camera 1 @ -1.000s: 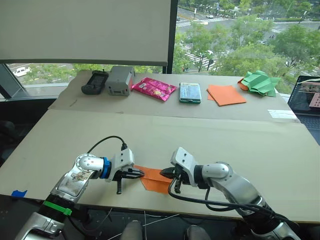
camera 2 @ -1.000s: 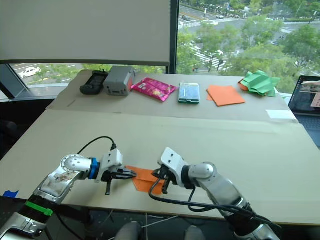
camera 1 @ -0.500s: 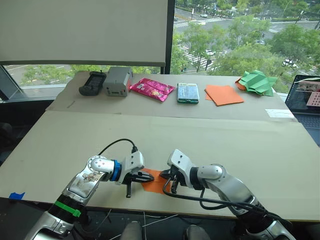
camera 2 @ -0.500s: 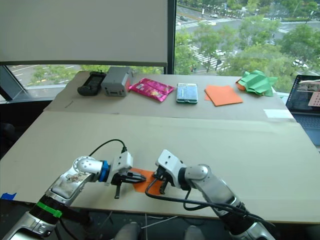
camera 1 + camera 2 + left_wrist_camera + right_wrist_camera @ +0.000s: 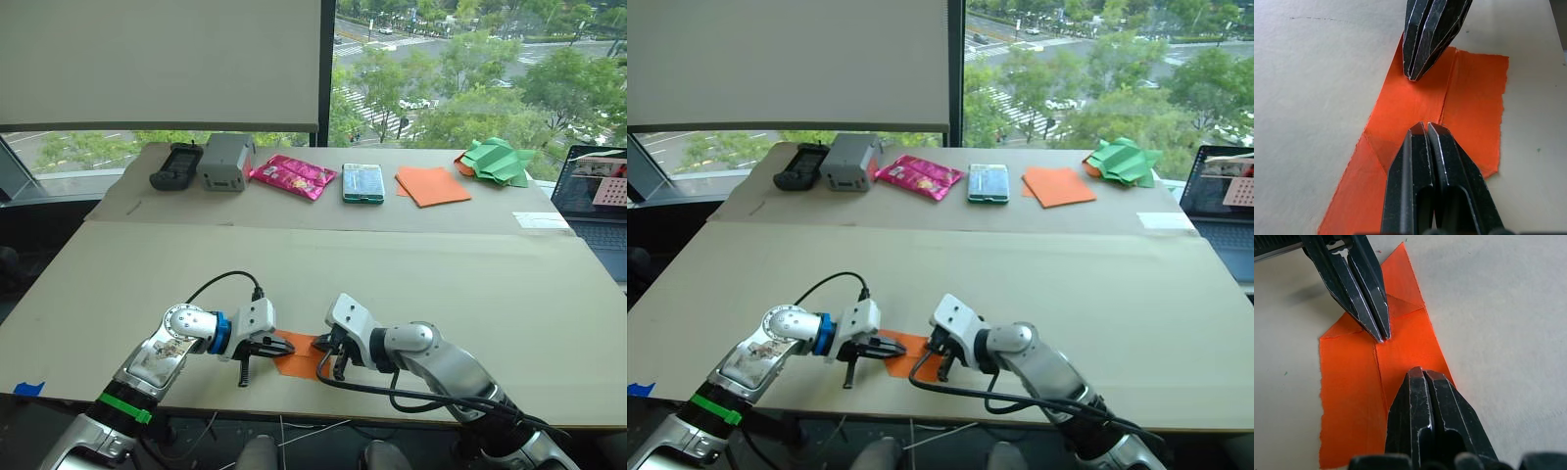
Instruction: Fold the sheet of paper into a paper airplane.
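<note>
both pincers closed, seemingly pressing sheet of paper

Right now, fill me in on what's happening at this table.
The robot is working a partly folded orange sheet of paper that lies flat near the front edge of the table. The left claw and the right claw, both shut, point tip to tip over its centre crease. It is not a plane yet.

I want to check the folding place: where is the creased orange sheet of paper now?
The creased orange sheet of paper lies flat near the table's front edge, between the left gripper and right gripper, both tips over it.
</note>
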Controlling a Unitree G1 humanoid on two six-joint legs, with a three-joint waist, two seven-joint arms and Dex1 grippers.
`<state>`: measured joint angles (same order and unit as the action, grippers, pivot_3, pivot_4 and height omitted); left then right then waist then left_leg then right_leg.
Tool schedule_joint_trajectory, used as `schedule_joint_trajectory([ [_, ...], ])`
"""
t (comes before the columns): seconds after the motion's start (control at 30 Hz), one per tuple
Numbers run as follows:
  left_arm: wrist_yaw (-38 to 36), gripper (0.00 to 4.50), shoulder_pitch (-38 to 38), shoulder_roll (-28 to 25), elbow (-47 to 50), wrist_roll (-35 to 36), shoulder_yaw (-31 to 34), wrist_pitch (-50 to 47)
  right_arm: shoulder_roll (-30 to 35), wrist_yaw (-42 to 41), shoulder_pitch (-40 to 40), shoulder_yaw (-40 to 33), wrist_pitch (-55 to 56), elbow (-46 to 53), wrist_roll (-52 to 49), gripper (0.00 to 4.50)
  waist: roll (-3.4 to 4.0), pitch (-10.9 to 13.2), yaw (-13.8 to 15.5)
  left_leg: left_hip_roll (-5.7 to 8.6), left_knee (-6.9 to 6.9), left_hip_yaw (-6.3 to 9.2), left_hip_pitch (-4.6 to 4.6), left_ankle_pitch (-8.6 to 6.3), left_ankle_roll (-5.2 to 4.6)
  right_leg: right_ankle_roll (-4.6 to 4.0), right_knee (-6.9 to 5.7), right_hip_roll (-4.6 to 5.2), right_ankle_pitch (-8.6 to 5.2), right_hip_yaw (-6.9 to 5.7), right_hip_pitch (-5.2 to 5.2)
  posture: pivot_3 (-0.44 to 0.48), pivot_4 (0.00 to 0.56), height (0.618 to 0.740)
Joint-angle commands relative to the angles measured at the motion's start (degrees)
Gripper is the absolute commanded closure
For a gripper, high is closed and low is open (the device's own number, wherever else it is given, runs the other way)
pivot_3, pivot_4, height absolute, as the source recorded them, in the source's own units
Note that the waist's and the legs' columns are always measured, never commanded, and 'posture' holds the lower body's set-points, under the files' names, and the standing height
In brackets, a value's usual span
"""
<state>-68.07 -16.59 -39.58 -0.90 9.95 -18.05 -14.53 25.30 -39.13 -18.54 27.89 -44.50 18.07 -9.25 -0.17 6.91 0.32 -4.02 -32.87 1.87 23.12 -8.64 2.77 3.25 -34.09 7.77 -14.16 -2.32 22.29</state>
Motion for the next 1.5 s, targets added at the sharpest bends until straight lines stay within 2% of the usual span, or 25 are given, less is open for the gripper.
schedule_joint_trajectory([
  [0.03, 0.62, 4.38, 3.92, -3.3, -5.22, -3.26, -0.3, -1.8, 0.42, 0.14, 0.93, 1.34, -3.07, -1.98, 0.76, 4.46, 0.02, -0.02, -0.18, 0.0, 0.0, 0.0, -0.01, 0.0, 0.0, 0.0, 0.0, 0.0, 0.0, 0.0, 0.0, 0.0, 0.15, 0.702],
  [0.43, 0.79, 4.38, 8.91, -7.2, -3.75, -2.38, 4.23, -1.88, 0.49, -0.31, -0.33, 1.83, -2.24, -3.64, 0.84, 4.46, 0.2, -0.07, -1.1, -0.03, 0.08, 0.0, -0.08, -0.01, 0.01, 0.0, 0.0, 0.02, 0.0, 0.0, 0.03, 0.0, 0.15, 0.702],
  [0.6, 1.87, 4.38, 8.8, -6.6, -1.82, -0.92, 6.5, -2.99, 0.73, -1.13, -0.77, 1.91, 0.09, -3.11, 1.01, 4.46, 0.24, -0.05, -1.09, -0.03, 0.09, 0.0, -0.09, -0.03, 0.03, -0.01, 0.02, 0.06, 0.0, 0.0, 0.08, 0.0, 0.15, 0.702],
  [0.73, 2.47, 4.38, 9.45, -6.51, 3.81, 3.57, 10.77, -6.03, 0.56, -2.5, -0.25, -1.96, 2.01, 2.5, -2.2, 4.46, 0.16, 0.11, -1.1, -0.03, 0.1, 0.0, 0.05, -0.03, 0.04, -0.01, 0.02, 0.08, 0.0, -0.01, 0.27, 0.0, 0.15, 0.702],
  [0.97, 4.58, 4.38, 12.04, -7.2, 18.48, 18.8, 23.45, -18.92, 1.95, -4.01, 1.11, -13.54, -4.05, 12.78, -12.46, 4.46, -0.4, 0.64, -0.66, -0.05, 0.12, 0.0, 0.66, -0.01, 0.01, 0.0, -0.04, -0.07, 0.07, 0.01, 0.76, 0.0, 0.15, 0.702],
  [1.0, 4.99, 4.38, 12.34, -7.15, 19.46, 19.78, 24.17, -20.0, 2.07, -4.08, 1.07, -14.73, -4.89, 13.21, -13.62, 3.89, -0.4, 0.63, -0.46, -0.09, 0.12, 0.0, 0.65, -0.01, 0.01, 0.0, -0.03, -0.1, 0.07, 0.01, 0.74, 0.0, 0.15, 0.702],
  [1.1, 5.68, 4.38, 13.75, -7.39, 20.66, 19.97, 24.26, -20.47, 1.72, -2.81, 0.78, -17.34, -6.19, 11.95, -15.32, 2.91, -0.36, 0.65, -0.02, -0.1, 0.12, 0.0, 0.61, -0.02, 0.02, 0.0, -0.02, -0.12, 0.07, 0.01, 0.71, 0.0, 0.15, 0.702],
  [1.3, 6.96, 4.38, 15.1, -6.11, 20.3, 19.92, 23.53, -19.53, 2.28, -3.82, 0.19, -15.39, -6.11, 6.31, -15.39, 0.88, -0.41, 0.82, 0.3, -0.1, 0.08, 0.0, 0.63, -0.02, 0.02, -0.01, 0.05, -0.12, 0.07, 0.02, 0.77, 0.0, 0.15, 0.702],
  [1.5, 7.82, 4.38, 15.56, -4.19, 19.4, 19.57, 23.43, -17.98, -0.3, -4.18, -0.36, -15.54, -6.64, 1.27, -16.84, 0.88, -0.42, 0.95, 0.35, -0.1, 0.05, -0.01, 0.64, -0.02, 0.02, -0.01, 0.06, -0.12, 0.07, 0.03, 0.78, 0.0, 0.15, 0.702],
])
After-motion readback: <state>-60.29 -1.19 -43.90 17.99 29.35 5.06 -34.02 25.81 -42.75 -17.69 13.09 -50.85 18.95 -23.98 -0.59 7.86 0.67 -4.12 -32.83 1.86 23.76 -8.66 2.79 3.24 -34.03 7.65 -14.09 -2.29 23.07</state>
